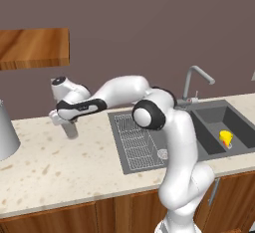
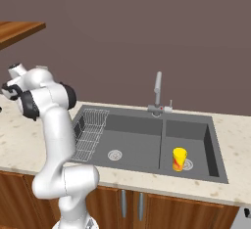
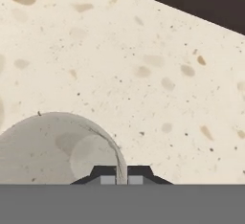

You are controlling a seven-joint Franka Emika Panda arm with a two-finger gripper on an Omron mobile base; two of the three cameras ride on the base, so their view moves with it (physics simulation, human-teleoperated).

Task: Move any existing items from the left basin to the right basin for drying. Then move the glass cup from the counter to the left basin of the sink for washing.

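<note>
I had the jaws pinched on the rim wall of the glass cup (image 3: 52,151), standing on the desk left of the sink (image 1: 124,165), ready for lifting into the left basin (image 2: 132,147).

Wooden shelf (image 1: 34,48) above; grey cone (image 1: 6,132) (far left).

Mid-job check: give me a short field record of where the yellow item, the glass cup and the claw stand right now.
yellow item: upright in the right basin, beside its drain
left basin: wire rack inside, no loose item seen
glass cup: on the counter, left of the sink
claw: shut on the glass cup's rim, one finger inside, one outside
stage: first move done; cup gripped, not yet lifted
</note>
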